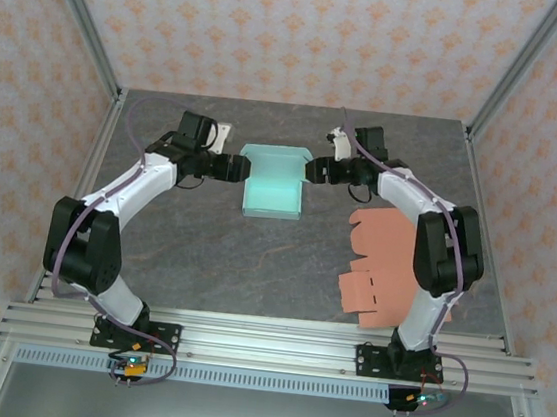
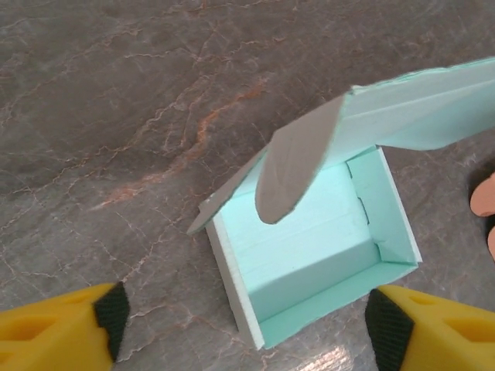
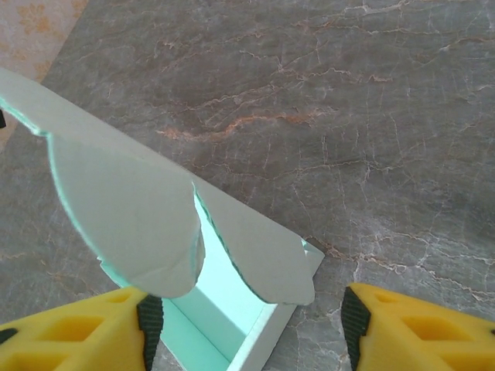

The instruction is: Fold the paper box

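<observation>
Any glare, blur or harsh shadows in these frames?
Top external: even, diffuse light, only faint shadows, teal box sharp. Left wrist: small glare patch on the table at the bottom edge. Right wrist: the box's near flap looks slightly soft; the table behind is crisp.

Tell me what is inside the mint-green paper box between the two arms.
The mint-green paper box looks empty: bare floor and walls show from the left wrist. Its grey-backed lid flap hangs over one corner, hiding that part.
</observation>
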Controlling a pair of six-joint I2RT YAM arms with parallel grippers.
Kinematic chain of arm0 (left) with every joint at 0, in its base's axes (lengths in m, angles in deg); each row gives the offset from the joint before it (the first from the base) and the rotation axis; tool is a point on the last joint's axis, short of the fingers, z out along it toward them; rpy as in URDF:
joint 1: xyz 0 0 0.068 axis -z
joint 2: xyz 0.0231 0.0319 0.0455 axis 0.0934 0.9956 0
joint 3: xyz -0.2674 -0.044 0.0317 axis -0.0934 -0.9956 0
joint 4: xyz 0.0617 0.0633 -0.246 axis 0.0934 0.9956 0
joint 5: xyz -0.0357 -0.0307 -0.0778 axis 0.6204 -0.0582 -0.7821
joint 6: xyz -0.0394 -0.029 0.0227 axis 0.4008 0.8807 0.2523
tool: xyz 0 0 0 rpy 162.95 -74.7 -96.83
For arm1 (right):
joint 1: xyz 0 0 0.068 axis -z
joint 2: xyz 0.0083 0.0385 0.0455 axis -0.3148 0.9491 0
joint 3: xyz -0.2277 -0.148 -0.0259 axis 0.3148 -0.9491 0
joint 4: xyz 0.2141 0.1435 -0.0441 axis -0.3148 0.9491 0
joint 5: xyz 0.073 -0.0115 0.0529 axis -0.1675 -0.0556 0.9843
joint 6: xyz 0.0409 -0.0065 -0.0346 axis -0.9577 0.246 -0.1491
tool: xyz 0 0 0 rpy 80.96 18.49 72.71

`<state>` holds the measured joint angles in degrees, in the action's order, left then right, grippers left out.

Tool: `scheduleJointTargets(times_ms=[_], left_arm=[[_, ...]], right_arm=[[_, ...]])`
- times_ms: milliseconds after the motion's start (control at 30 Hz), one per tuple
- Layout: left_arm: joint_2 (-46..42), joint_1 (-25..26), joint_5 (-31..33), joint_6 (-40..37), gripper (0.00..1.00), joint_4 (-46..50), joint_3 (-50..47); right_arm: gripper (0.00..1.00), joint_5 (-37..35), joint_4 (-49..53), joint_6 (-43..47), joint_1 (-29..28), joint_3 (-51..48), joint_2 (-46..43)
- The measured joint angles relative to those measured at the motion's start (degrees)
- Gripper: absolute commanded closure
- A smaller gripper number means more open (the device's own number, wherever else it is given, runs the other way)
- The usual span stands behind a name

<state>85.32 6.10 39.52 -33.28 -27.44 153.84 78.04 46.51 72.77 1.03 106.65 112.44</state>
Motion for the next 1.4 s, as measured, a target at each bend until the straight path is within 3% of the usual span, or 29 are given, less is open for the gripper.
scheduleJointTargets(times_ms=[33,233,533,867,967,1100,1167,1400], left_arm=[[0.74,0.0,0.04,-0.2,0.33,-0.07,0.57],[3.41,0.0,-1.14,-0.42,0.43,-0.94,2.19],[5.2,0.07,-3.48,-0.11,0.54,-1.33,3.45],[5.99,2.67,-4.57,3.82,0.56,-2.25,3.28],[5.99,3.56,-4.92,5.95,0.55,-3.82,2.05],[5.75,3.54,-3.85,6.38,0.37,-3.91,0.48],[5.01,3.34,-2.16,5.97,0.34,-3.26,0.46],[0.15,-0.94,0.24,2.97,0.27,-2.75,0.81]], right_arm=[[0.43,0.46,0.28,-0.11,0.0,0.7,0.59],[0.55,2.01,1.86,-0.74,-0.39,4.68,3.08],[0.75,2.29,3.06,-3.78,-1.53,5.33,3.08],[0.84,0.13,2.78,-8.98,-4.9,5.25,3.08],[0.85,-1.27,1.07,-10.78,-5.42,3.98,2.71],[0.88,-4.52,0.0,-11.39,-5.42,0.87,0.66],[0.89,-5.84,0.2,-10.6,-5.42,0.55,0.02],[0.89,-7.39,7.3,2.49,-5.42,3.98,-0.37]])
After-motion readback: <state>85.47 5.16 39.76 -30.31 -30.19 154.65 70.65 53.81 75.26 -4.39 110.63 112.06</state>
